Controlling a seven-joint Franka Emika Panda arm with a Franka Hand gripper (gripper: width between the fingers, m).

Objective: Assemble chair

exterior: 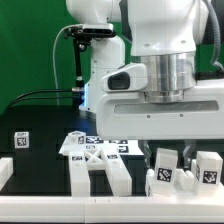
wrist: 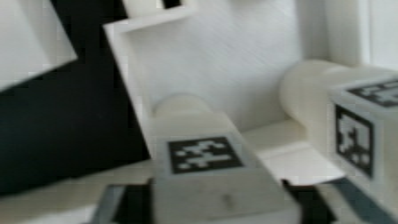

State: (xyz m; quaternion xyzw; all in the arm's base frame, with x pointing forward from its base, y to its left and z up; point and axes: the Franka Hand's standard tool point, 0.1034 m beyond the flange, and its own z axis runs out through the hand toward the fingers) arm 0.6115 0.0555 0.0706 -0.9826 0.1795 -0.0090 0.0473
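The robot is a bulky arm of glossy white rounded shells (exterior: 150,30), with a ribbed silver-grey cylindrical collar (exterior: 168,72) at the wrist. Below the collar, a wide flat pale-grey housing (exterior: 150,112) carries the two-finger gripper (exterior: 176,158), whose dark grey fingers (wrist: 121,203) show in the wrist view. A small silver camera (exterior: 98,32) sits on a black stand beside the white rear segment, a thin white cable (exterior: 74,60) runs down from it, and a blue light (exterior: 88,95) glows lower down.

Low exterior view across the table (exterior: 40,165), facing the arm (exterior: 165,60) head-on and close, wrist view looking down, near, onto tagged chair pieces (wrist: 199,150), both views sharing those chair pieces (exterior: 163,177)
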